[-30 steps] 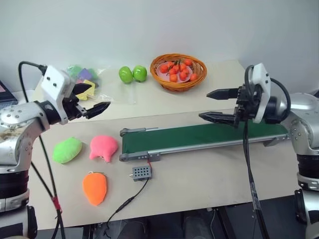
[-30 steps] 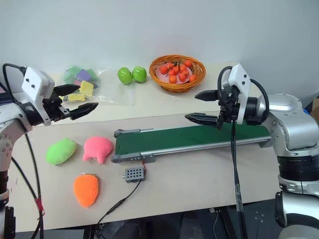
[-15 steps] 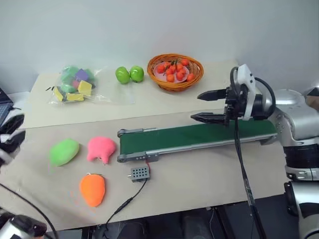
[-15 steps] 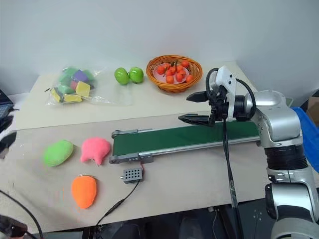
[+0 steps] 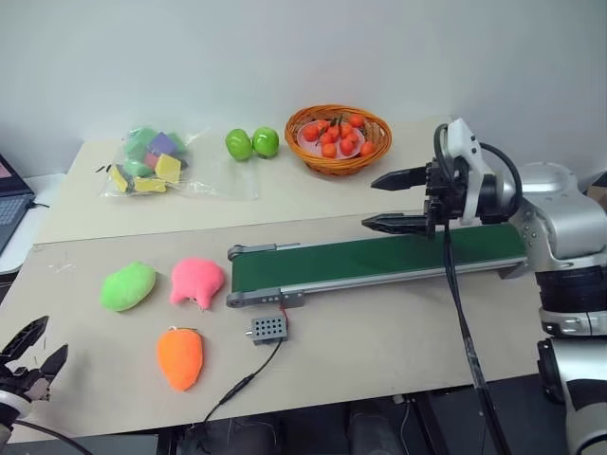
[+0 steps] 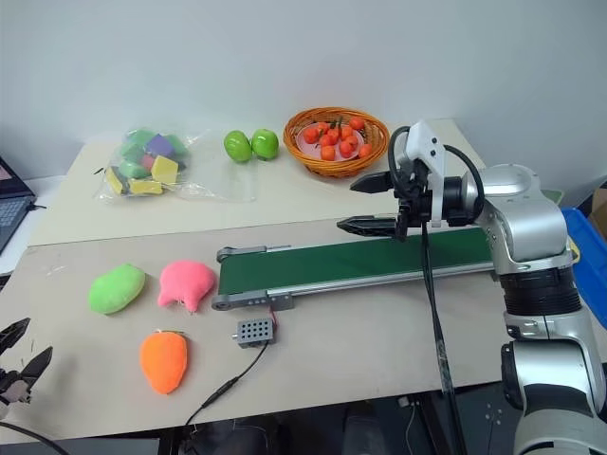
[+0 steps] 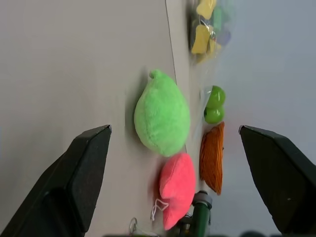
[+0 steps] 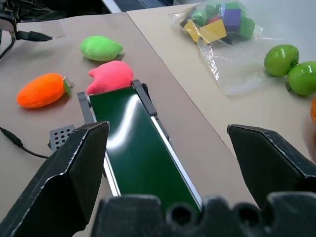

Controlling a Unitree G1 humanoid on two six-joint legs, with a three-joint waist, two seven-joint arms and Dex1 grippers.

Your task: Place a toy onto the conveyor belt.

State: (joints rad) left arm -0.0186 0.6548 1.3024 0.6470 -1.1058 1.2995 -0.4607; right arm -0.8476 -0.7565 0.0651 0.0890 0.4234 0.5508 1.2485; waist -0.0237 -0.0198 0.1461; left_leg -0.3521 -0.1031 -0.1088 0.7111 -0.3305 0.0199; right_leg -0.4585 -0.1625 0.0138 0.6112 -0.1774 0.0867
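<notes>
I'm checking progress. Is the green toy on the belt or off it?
Off. The green toy lies on the table, beside the pink toy, left of the belt.

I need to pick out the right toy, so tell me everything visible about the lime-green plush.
The toy is a lime-green, fuzzy, rounded plush, egg-like with a small nub at one end. It lies on its side on the beige tabletop, untouched, just left of the pink plush, with a small gap between them, and off the conveyor belt.

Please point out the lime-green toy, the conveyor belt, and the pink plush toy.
lime-green toy (image 5: pixel 128 286): left eye view, middle of its body.
conveyor belt (image 5: pixel 379 258): left eye view, green surface.
pink plush toy (image 5: pixel 196 282): left eye view, centre.
</notes>
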